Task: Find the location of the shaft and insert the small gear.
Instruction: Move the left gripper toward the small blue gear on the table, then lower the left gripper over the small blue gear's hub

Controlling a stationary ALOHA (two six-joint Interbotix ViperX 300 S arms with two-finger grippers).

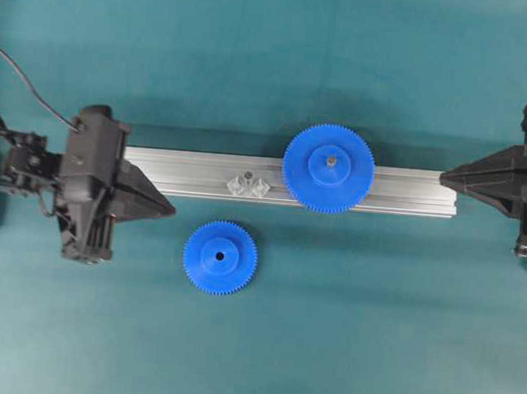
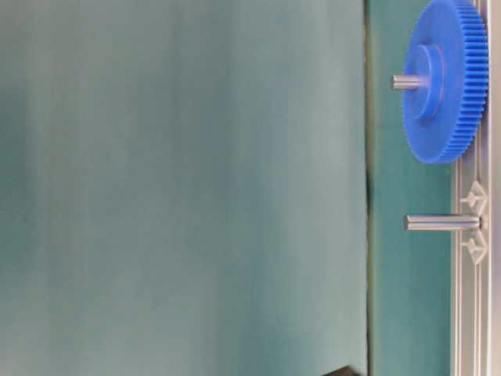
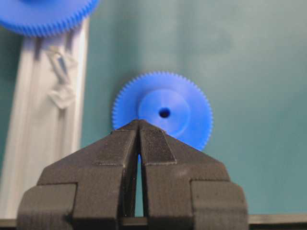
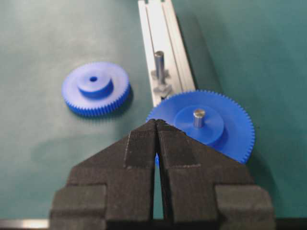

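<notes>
Beside the rail [image 1: 192,173] — small gear [image 1: 220,257] flat, left gripper [image 1: 167,208] clenched, empty.

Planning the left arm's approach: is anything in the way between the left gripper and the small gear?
Nothing visible. The left gripper, shut, points at the small gear over bare mat. The rail with the shaft lies off to one side.

Small gear [image 1: 220,257] sits alone on worktop [image 1: 371,333], clear all round. Shaft [image 1: 246,179] top open; large gear [image 1: 328,168] crowds 1 side.
</notes>
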